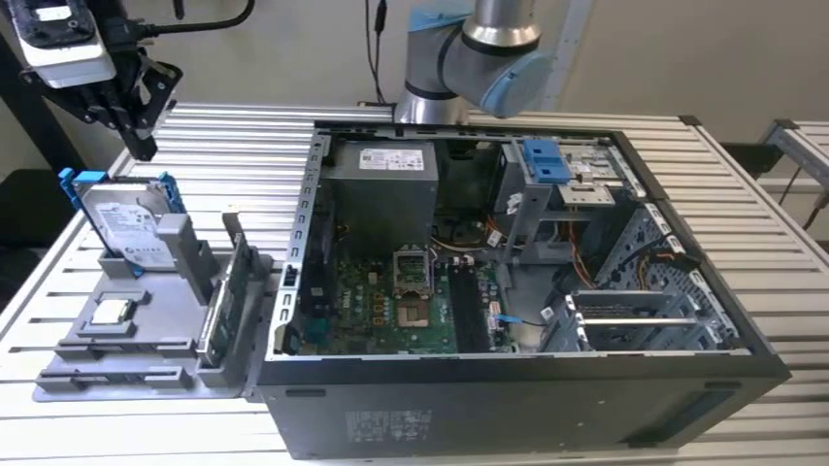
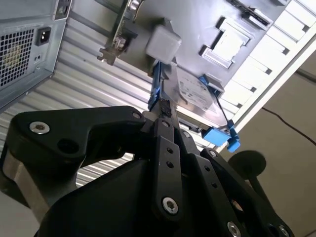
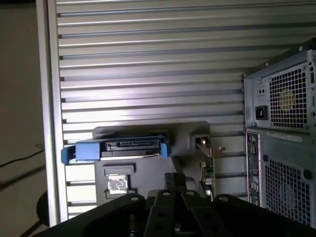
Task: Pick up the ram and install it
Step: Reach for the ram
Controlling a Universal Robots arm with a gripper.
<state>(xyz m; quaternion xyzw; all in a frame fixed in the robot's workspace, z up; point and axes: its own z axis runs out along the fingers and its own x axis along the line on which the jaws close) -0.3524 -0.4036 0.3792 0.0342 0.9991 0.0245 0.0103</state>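
Currently the gripper (image 1: 143, 148) hangs at the exterior view's upper left, above the slatted table (image 1: 247, 146) and just beyond the top of the hard drive (image 1: 130, 228). Its tip points down. The jaws are closed together, with no gap seen between them and nothing held. They touch no part. Both wrist views show the fingers (image 2: 165, 133) meeting at one tip, with the hard drive (image 3: 131, 146) lying beyond it.

An expansion card stands on edge in the grey holder (image 1: 91, 374), on the side nearest the case (image 1: 518, 408). It is not gripped and lies well apart from the gripper. The hard drive stands upright at the holder's far end, and the CPU chip (image 1: 115, 311) lies flat between that end and the near one. The case is open on top, with the motherboard (image 1: 376, 311) exposed.
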